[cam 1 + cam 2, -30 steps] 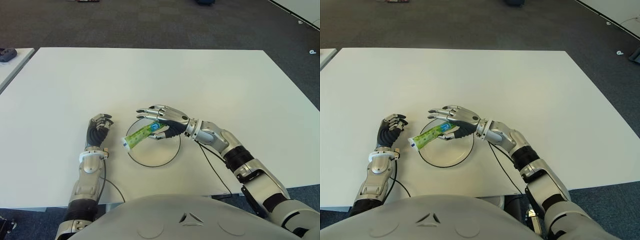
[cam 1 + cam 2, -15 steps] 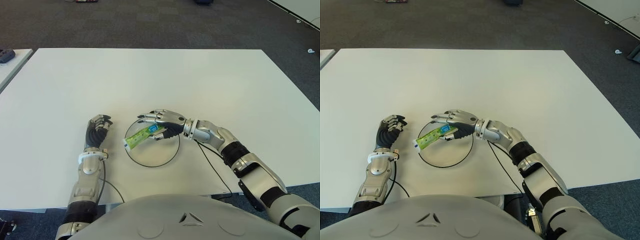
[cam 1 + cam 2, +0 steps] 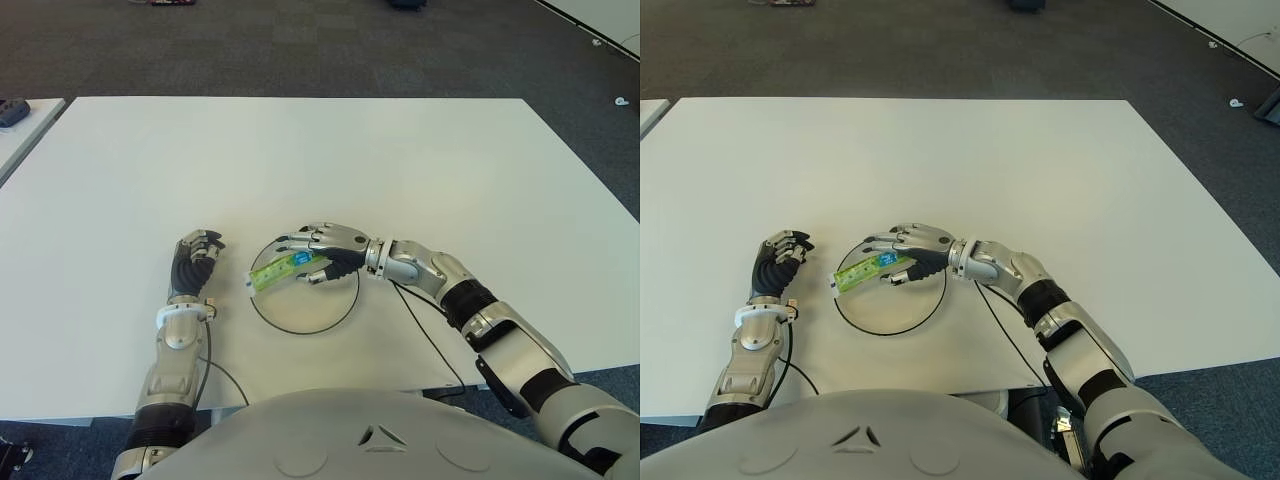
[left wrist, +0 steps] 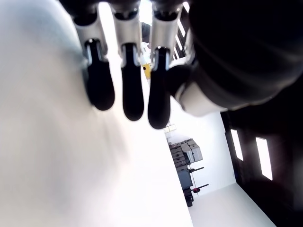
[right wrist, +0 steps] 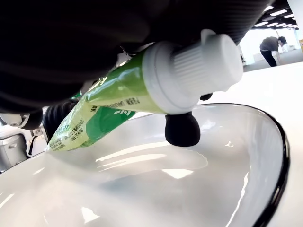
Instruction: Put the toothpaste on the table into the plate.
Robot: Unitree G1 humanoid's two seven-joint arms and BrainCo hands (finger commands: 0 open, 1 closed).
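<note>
Nearest you, the left hand [image 3: 196, 258] shows w/ fingers curled, holding nothing, just left of the plate [image 3: 335, 313] on the white tabletop [image 3: 400, 170]. Your right hand [image 3: 327, 250] is over the plate's far rim, fingers wrapped around the green toothpaste [image 3: 279, 271]. The tube is tilted; in the right wrist view its white cap [image 5: 196, 70] sits close above the plate's inside, tail end reaching out past the left rim. Can't tell if it touches the plate.

White table [image 3: 400, 160] on dark grey carpet [image 3: 300, 45], 2nd table's corner [image 3: 25, 120] at left w/ dark object [image 3: 14, 108].
</note>
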